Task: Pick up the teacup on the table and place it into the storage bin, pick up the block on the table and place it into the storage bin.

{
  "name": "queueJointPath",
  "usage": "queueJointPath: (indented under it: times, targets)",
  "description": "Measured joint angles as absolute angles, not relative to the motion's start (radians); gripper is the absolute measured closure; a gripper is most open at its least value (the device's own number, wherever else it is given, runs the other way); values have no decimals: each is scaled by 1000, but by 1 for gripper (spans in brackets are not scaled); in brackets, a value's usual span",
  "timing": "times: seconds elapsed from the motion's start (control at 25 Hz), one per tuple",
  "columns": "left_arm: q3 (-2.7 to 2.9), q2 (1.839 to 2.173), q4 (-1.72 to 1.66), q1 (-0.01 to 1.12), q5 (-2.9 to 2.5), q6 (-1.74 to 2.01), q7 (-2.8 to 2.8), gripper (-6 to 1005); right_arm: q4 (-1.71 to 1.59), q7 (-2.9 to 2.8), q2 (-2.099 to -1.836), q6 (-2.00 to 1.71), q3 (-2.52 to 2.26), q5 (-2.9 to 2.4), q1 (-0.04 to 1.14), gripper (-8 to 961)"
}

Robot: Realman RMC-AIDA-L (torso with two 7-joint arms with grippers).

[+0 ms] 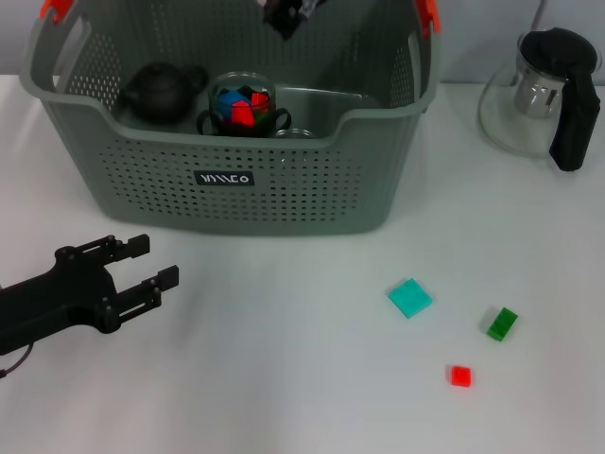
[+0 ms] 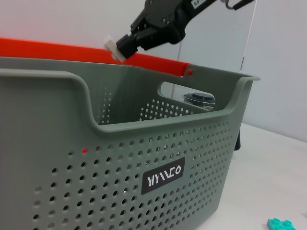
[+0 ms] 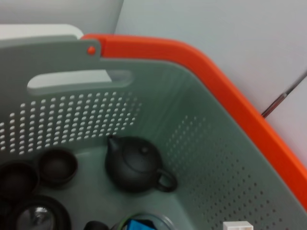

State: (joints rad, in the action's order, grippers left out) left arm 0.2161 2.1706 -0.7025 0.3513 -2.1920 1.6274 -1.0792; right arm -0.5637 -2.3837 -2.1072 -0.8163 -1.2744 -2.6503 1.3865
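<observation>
The grey perforated storage bin (image 1: 236, 203) stands at the back of the table. My right gripper (image 1: 286, 21) hangs above its middle, shut on a small white block (image 2: 112, 46) that also shows in the right wrist view (image 3: 238, 225). Inside the bin lie a black teapot (image 3: 134, 165), two small dark teacups (image 3: 57, 165) and a glass cup holding coloured blocks (image 1: 241, 106). No teacup is on the table. A teal block (image 1: 409, 297), a green block (image 1: 502, 323) and a red block (image 1: 460, 375) lie on the table at the right. My left gripper (image 1: 156, 262) rests open, low at the left.
A glass teapot with a black handle (image 1: 548, 90) stands at the back right. The bin has a long orange handle lying along its rim. White tabletop stretches in front of the bin, between my left gripper and the loose blocks.
</observation>
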Motion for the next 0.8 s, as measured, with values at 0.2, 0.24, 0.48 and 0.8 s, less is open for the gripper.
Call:
queueJointPath:
  times: [0.2, 0.24, 0.48, 0.8]
  targets:
    - [216, 2170, -701, 352, -2192, 1622, -1077, 386, -529, -2377, -2109, -772, -1347, -2575, 1381, 952]
    - [216, 2169, -700, 353, -2192, 1619, -1077, 386, -523, -2376, -2110, -760, -1363, -2553, 1378, 952]
    - [216, 2169, -698, 352, -2192, 1614, -1073, 386, -478, -2374, -2110, -690, -1437, -2477, 1370, 951]
    - [216, 2169, -698, 351, -2194, 1605, -1072, 385, -455, -2339, -2111, -632, -1477, -2405, 1362, 949]
